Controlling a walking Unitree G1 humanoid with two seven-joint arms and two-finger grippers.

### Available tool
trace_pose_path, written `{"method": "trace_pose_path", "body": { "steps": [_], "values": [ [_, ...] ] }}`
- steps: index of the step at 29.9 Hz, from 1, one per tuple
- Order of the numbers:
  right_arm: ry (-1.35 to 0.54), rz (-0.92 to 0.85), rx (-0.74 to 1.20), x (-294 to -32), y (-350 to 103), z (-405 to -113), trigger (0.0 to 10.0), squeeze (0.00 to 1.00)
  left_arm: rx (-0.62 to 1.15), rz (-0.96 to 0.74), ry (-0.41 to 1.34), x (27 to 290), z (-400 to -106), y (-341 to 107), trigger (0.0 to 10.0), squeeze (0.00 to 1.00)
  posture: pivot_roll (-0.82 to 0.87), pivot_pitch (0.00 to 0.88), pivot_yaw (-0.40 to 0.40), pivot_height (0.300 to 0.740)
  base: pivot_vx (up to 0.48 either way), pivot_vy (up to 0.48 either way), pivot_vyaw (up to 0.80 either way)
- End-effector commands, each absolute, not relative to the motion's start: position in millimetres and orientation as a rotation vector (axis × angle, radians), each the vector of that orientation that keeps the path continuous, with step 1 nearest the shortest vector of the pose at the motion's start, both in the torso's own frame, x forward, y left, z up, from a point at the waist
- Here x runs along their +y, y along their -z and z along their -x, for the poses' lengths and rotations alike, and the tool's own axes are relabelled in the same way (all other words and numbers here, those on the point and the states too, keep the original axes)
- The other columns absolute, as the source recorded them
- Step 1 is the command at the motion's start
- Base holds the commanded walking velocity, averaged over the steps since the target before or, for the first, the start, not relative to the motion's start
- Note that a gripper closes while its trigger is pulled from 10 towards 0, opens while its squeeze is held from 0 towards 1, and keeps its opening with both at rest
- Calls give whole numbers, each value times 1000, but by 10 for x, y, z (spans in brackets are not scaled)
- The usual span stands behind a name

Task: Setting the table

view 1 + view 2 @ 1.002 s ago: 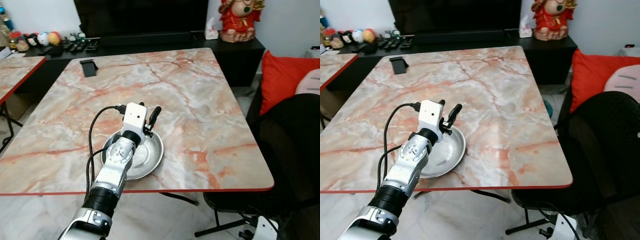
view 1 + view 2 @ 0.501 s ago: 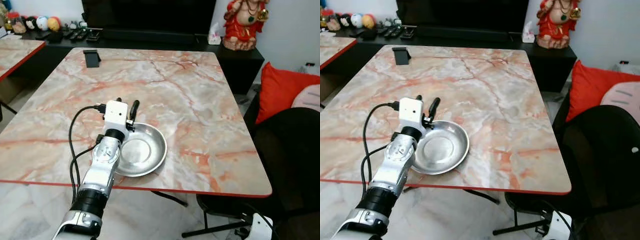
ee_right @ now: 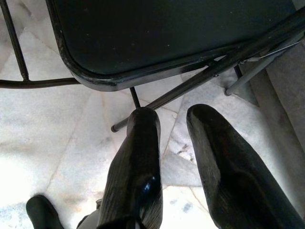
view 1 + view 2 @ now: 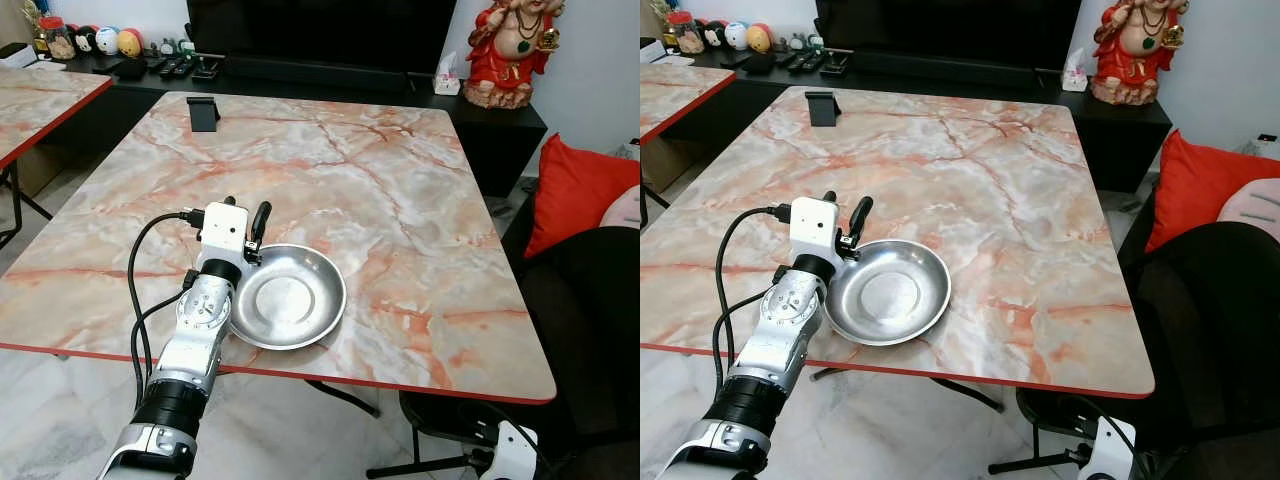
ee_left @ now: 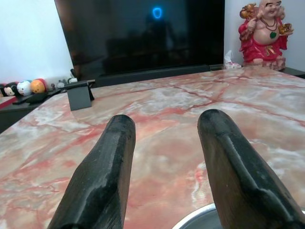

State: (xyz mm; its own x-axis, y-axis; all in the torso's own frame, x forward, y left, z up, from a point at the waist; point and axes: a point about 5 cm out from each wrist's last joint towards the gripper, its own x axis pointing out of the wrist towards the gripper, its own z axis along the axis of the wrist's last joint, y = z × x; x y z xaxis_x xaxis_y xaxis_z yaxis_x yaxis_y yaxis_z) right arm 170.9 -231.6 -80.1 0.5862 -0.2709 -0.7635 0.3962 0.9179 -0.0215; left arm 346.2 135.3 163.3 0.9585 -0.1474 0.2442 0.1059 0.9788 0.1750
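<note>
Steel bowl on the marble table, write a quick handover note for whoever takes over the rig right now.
Left gripper: jaws open, holding nothing, poised over the table at the bowl's far-left rim.
Right gripper: jaws open, arm hanging idle, pointing at the floor beside a black chair.
Steel bowl: upright and empty on the marble table, close to the near edge.
Black phone stand: at the far-left corner of the table.
Done: the bowl is set down on the table.
Left: pull the left arm away without nudging the bowl; nothing else for a place setting is on the table yet.
</note>
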Motion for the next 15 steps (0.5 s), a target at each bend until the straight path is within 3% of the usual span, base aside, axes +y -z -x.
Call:
{"method": "trace_pose_path", "body": {
  "steps": [1, 15],
  "values": [
    [400, -163, 882, -2303, 830, -1655, 10000, 0, -255, -144, 138, 1331, -3451, -1633, 10000, 0, 5, 0, -42, 740, 0, 240, 0],
    [386, -167, 892, -2278, 849, -1624, 10000, 0, -256, -136, 156, 1312, -3444, -1648, 10000, 0, 5, 0, -30, 740, 0, 275, 0]
  ]
}}
